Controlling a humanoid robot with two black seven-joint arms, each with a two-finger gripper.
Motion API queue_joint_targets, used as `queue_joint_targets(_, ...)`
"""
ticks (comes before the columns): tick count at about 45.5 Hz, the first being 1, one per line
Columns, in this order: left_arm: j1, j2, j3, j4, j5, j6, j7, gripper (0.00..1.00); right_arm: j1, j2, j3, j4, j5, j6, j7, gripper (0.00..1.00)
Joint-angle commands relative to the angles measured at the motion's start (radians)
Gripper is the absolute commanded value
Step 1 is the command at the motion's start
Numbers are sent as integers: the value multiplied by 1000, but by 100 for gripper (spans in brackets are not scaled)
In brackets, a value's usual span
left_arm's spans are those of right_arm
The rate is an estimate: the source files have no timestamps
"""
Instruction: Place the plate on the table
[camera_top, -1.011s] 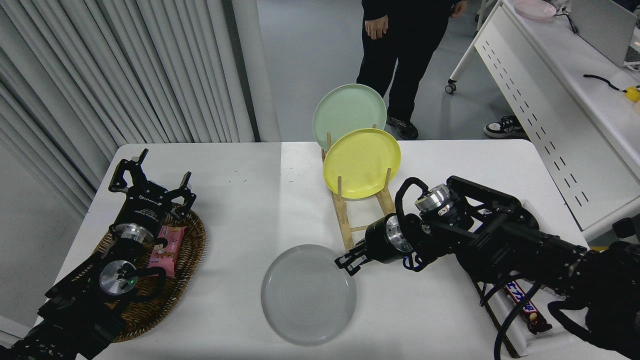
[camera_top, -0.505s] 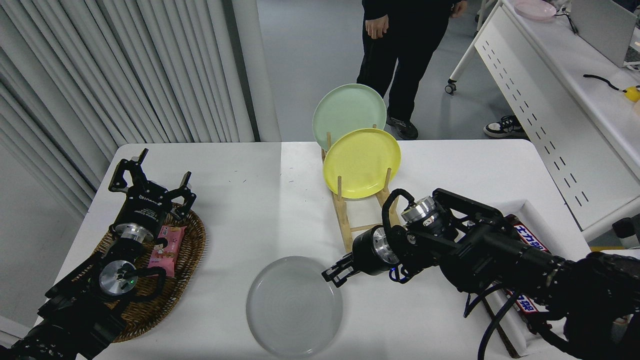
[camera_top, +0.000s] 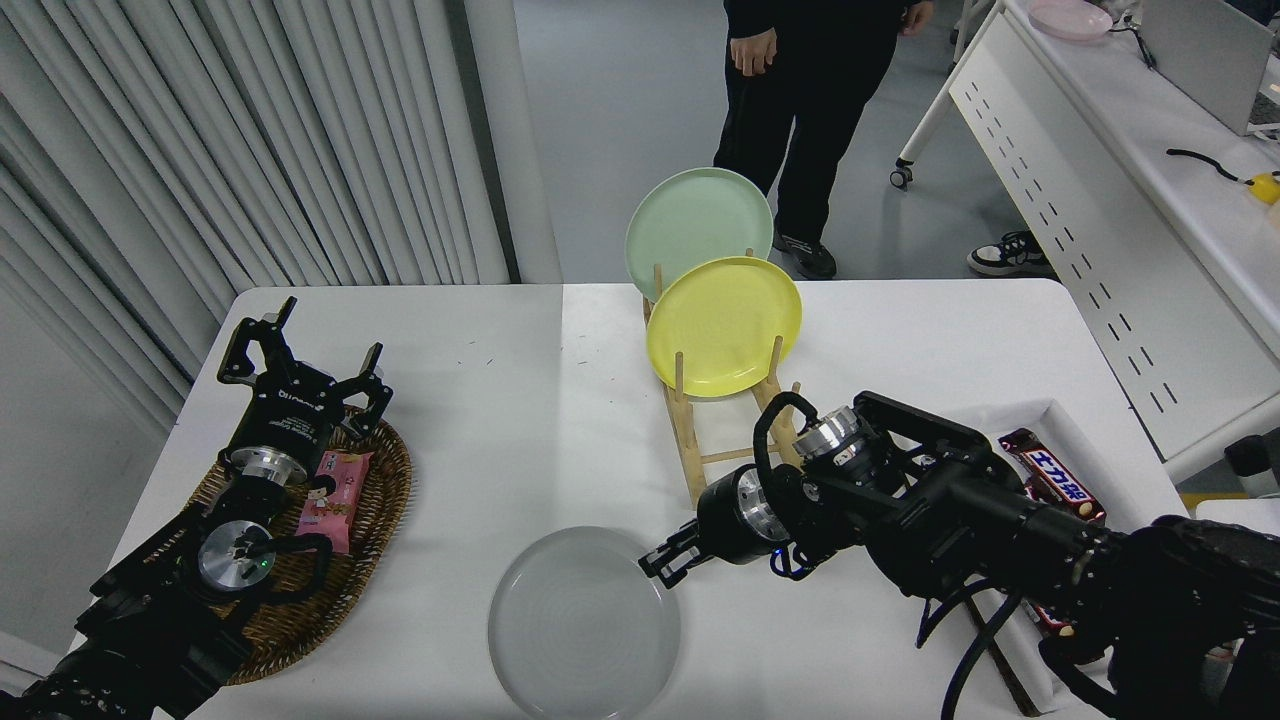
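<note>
The light-grey plate lies flat and low at the front middle of the white table, close to its front edge. My right gripper reaches in from the right and is shut on the plate's upper right rim. I cannot tell whether the plate rests on the tabletop or hangs just above it. My left gripper is parked open at the lower left, over a wicker basket.
A wooden rack holds a yellow plate and a pale green plate just behind my right arm. The wicker basket holds a pink snack. A white tray with chocolate bars sits at right. A person stands beyond the table.
My right gripper has moved left and toward the table's front edge with the grey plate, which sits nearer the front now. The left arm has not moved.
</note>
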Motion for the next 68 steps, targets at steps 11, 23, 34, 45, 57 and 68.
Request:
queue_joint_targets(11,0,0,-1,1,0,0,0,100,-3,2,0,-22,-8,0,0,0)
queue_joint_targets(23,0,0,1,1,0,1,0,100,-3,4,0,-35,-8,0,0,0)
queue_joint_targets(34,0,0,1,-1,0,1,0,100,-1,4,2,-35,-8,0,1,0)
queue_joint_targets(45,0,0,-1,-1,0,0,0,100,1,4,0,-25,-26,0,1,98)
queue_joint_targets(57,0,0,-1,1,0,1,0,100,13,2,8,25,-22,0,-2,100)
queue_joint_targets(68,0,0,1,1,0,1,0,100,22,-47,51,122,-20,0,-23,100)
